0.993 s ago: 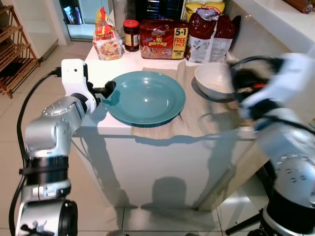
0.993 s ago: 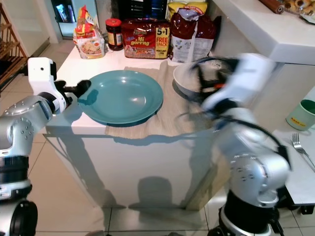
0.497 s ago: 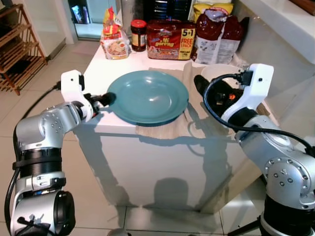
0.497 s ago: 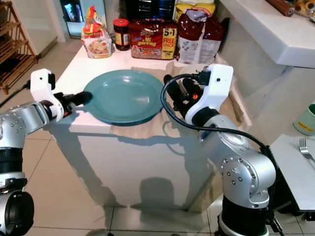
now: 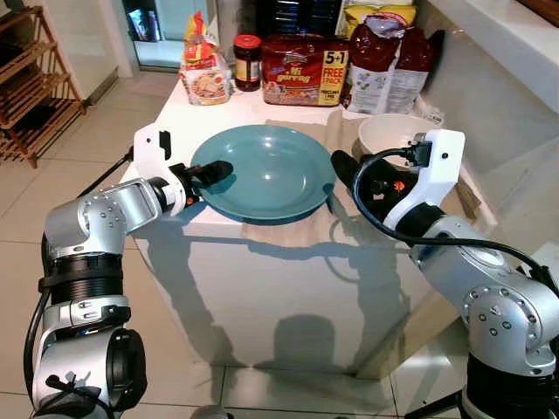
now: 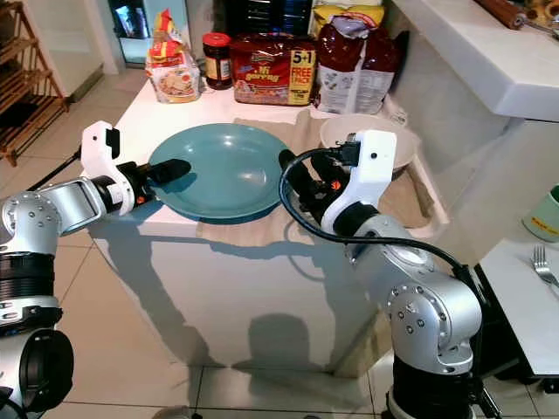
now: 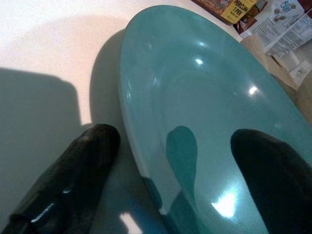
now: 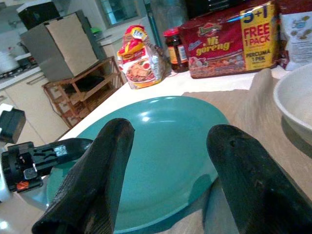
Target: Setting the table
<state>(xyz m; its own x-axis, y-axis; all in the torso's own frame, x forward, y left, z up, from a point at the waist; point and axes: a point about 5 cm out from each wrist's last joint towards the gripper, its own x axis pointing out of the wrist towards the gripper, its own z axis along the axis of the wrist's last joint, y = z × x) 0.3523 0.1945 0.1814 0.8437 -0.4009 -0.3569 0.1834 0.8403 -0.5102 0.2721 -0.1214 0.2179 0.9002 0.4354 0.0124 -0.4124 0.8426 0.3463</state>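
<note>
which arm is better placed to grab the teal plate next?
Left, probably. The left end effector is open with its fingers straddling the teal plate at its left rim, one over, one outside. The right end effector, also open, sits at the plate's right edge, not yet around the rim.

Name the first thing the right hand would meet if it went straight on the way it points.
Most likely the teal plate: the right hand sits open at its near edge, pointing across it toward the food packets at the back. Depth is uncertain.
</note>
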